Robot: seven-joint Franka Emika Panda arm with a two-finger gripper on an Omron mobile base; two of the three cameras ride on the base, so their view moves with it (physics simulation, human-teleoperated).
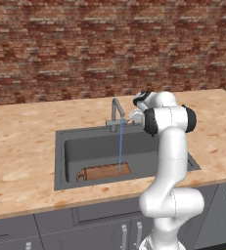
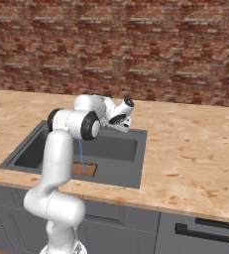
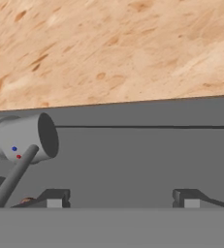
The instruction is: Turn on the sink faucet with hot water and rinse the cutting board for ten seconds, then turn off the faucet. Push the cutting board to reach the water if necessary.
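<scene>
In the hand view the claw (image 3: 123, 197) shows two dark tips at the bottom of the frame, standing well apart with nothing between them. At the left of that frame, near the left tip, sits the grey cylinder body of the sink faucet (image 3: 24, 137), with a blue and a red dot on its end and a thin lever going down to the lower left. Behind it runs the grey rim of the sink (image 3: 147, 114), and the counter (image 3: 108, 48) fills the upper part.

In the left base view, the sink (image 1: 60, 146) holds the cutting board (image 1: 103, 172) at its near wall, in the lower middle of the frame. The water (image 1: 120, 146) falls straight from the spout onto the right part of the board.
</scene>
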